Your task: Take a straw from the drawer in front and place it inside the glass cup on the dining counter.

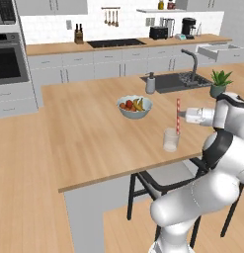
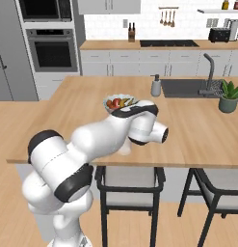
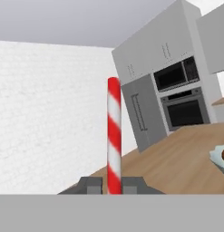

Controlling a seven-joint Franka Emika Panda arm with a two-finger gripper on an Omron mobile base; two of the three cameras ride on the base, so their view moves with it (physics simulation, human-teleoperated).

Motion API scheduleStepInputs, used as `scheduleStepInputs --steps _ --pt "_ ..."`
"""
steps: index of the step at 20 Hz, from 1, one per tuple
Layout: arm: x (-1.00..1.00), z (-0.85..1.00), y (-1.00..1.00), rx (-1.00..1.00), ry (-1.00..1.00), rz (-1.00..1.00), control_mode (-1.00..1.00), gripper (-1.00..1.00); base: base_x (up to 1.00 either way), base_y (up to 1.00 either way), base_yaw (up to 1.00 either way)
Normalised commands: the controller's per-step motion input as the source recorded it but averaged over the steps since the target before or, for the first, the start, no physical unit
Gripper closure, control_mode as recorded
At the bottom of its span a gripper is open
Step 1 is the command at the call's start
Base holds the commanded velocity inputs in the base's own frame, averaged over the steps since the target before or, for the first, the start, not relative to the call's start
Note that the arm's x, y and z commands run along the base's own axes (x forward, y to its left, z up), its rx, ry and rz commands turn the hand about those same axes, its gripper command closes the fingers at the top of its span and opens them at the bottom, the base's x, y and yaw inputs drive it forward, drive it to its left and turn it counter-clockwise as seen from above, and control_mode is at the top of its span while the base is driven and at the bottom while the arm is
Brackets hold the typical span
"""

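— One question: where does the straw (image 1: 178, 115) sit against the glass cup (image 1: 171, 140)?
— Upright, long axis vertical, clenched in the jaws of the gripper (image 1: 180, 114) at about mid-length. Its lower end hangs right over the cup's right-hand rim, perhaps just inside; I cannot tell.
— So the move is straight down?
— I judge so, then release.
— Anything in the way?
— No. The fruit bowl (image 1: 134, 106) stands apart on the surface (image 1: 84, 128), and the open drawer (image 1: 218, 51) lies far behind.
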Motion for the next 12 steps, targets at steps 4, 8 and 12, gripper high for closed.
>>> scheduleStepInputs --steps 4,8,12 --pt "0.16 -0.19 -0.03 0.0 -0.06 0.0 -1.0 1.0 0.0 0.0 0.0" --pt "0.13 -0.1 -0.06 0.0 -0.04 0.0 -1.0 1.0 0.0 0.0 0.0" --pt "0.11 -0.02 -0.11 0.0 -0.04 0.0 -1.0 1.0 0.0 0.0 0.0"
